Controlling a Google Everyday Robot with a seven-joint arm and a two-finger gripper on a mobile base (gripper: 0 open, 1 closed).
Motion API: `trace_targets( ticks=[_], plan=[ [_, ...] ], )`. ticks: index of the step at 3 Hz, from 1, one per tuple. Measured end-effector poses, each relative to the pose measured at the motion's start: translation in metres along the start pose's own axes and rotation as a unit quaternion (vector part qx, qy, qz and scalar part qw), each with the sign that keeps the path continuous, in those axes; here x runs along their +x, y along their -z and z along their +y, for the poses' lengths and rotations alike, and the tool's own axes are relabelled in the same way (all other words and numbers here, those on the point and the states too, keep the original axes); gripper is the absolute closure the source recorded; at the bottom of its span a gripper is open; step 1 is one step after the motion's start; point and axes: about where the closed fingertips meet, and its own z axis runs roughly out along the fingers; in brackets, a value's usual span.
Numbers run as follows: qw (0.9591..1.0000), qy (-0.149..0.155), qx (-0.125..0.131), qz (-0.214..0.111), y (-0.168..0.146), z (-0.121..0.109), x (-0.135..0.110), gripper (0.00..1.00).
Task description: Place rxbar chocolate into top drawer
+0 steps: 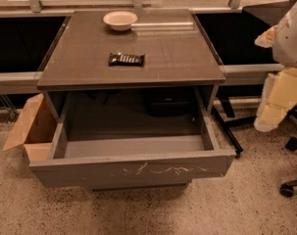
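The rxbar chocolate [126, 59], a small dark wrapped bar, lies flat on the brown table top [177, 58], a little left of centre. Below the table top, the top drawer [133, 169] is pulled fully open; its grey front panel has white scratch marks and a black object shows inside at the back. My arm is at the far right edge of the view, beside the table and well away from the bar. Its cream-coloured gripper [268, 117] hangs well above the height of the table top and holds nothing that I can see.
A cream round bowl [120, 19] stands at the back of the table top. An open brown cardboard box [33, 129] sits on the floor, left of the drawer. Black office chair legs [291, 185] stand on the floor at the right. A window ledge runs behind the table.
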Motion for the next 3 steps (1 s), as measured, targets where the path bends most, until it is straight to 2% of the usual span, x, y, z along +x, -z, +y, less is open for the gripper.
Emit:
trace_targets(
  ticks=[1, 2, 3],
  plan=[
    [0.9983, -0.001, 0.020, -0.055, -0.016, -0.044, -0.018, 0.00],
    [0.9919, 0.007, 0.022, -0.125, -0.033, -0.095, -0.041, 0.00],
    [0.9675, 0.006, 0.018, -0.252, -0.052, -0.156, -0.086, 0.00]
  ],
)
